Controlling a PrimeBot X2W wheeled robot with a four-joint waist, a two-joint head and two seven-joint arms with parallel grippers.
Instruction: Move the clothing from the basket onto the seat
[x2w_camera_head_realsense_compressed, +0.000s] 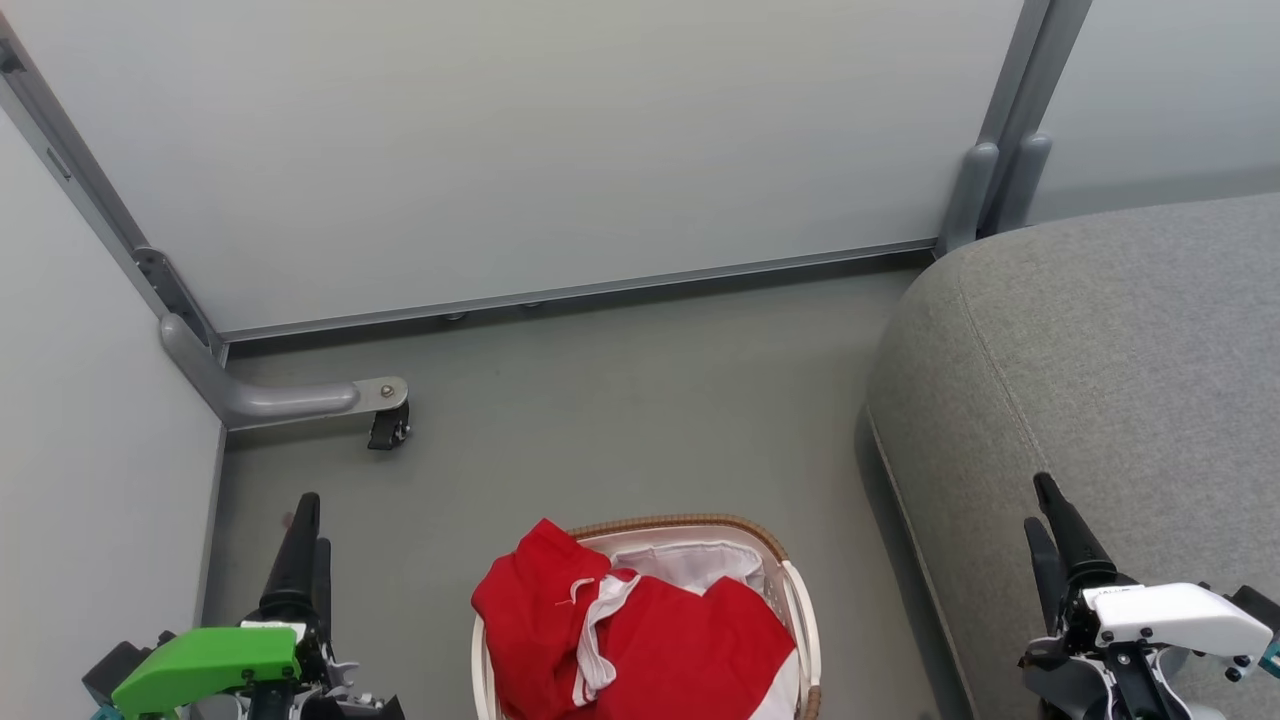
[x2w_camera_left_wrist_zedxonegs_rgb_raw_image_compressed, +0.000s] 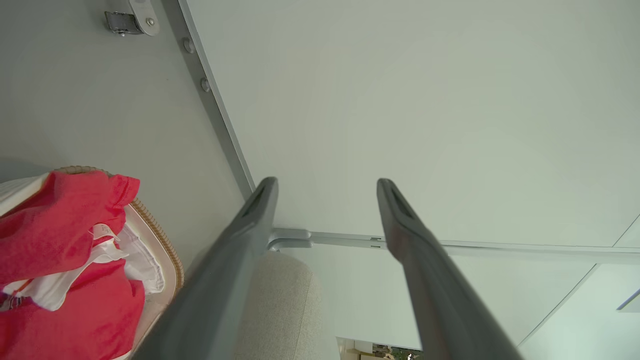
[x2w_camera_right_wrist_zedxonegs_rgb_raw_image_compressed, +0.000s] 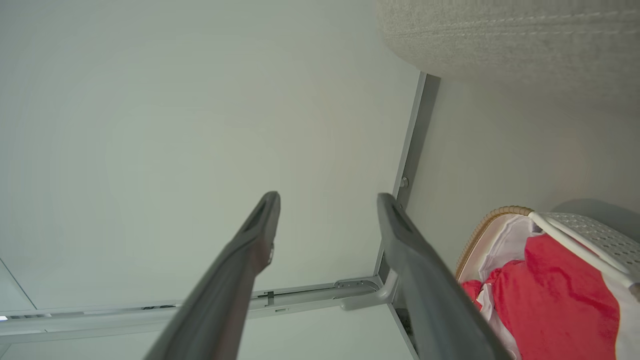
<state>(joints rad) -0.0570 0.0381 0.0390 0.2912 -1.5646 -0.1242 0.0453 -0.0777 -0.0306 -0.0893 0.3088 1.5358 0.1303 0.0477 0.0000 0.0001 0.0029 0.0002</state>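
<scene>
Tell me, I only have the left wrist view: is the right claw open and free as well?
Observer: Yes. The right claw has its fingers apart with nothing between them.
Operator: Where does it sit?
Observer: In the head view it shows at the lower right, against the seat, fingers pointing away from the robot.
Operator: Anything on that seat?
Observer: Nothing on the part that shows. The red clothes lie heaped in the basket, which stands on the floor to the left of the seat.
</scene>
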